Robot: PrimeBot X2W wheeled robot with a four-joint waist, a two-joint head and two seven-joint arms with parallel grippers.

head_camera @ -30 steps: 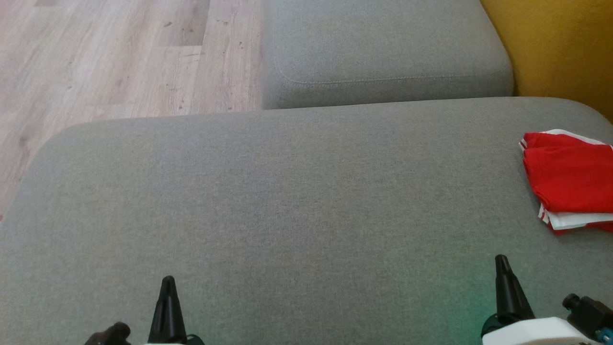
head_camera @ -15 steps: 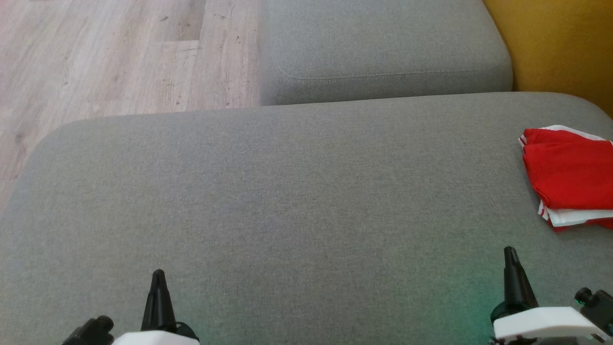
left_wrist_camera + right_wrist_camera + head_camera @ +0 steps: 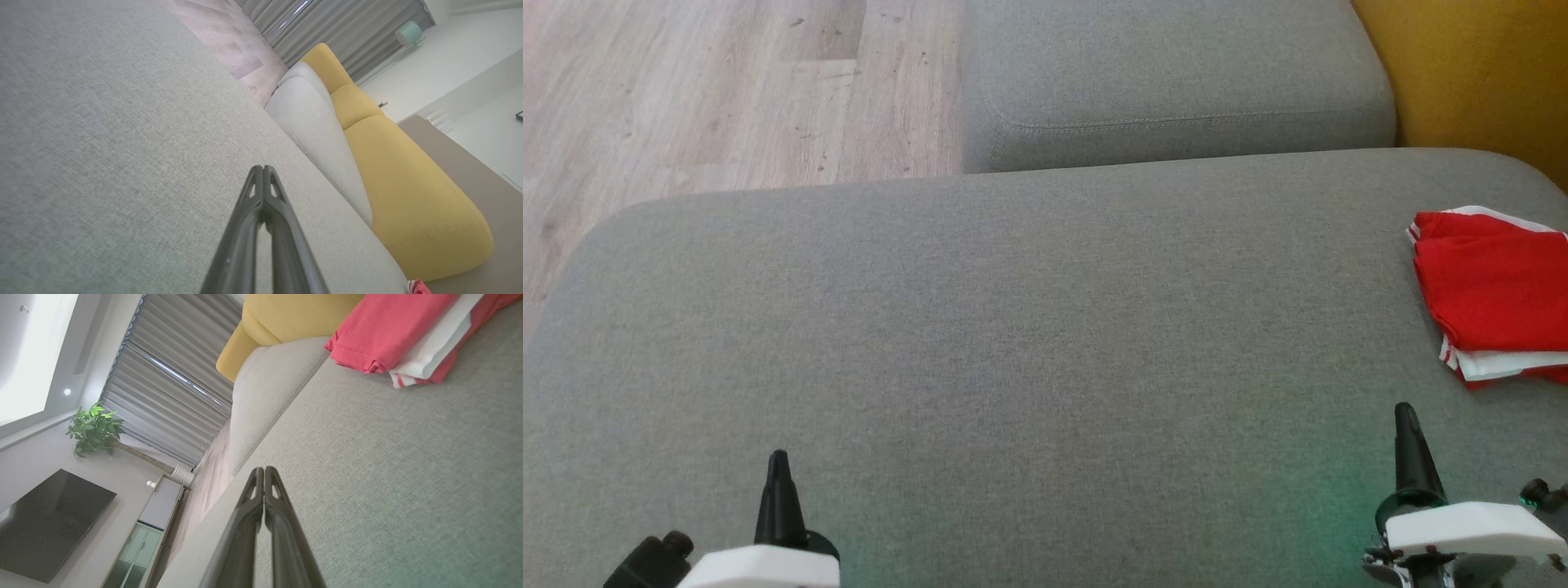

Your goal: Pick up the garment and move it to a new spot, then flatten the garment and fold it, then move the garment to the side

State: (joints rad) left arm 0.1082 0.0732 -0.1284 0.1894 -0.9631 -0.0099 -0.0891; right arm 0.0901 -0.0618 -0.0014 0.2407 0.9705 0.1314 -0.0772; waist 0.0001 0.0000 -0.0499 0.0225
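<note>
A: What lay in front of you?
B: A wide grey sofa cushion (image 3: pixel 1029 327), with wood floor (image 3: pixel 686 98) beyond its far edge.
A: Where was the garment?
B: The folded red and white garment (image 3: pixel 1490 286) lay on that cushion's right end. Your left gripper (image 3: pixel 778 461) and right gripper (image 3: pixel 1406 416) sat over the cushion's near edge, fingers pressed together, empty, neither touching the garment.

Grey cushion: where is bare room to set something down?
The grey cushion is bare from the wooden floor on its left across to the red garment, and from the rear cushion down to the left tool and right tool. Crowded only at its right edge, by the garment.
</note>
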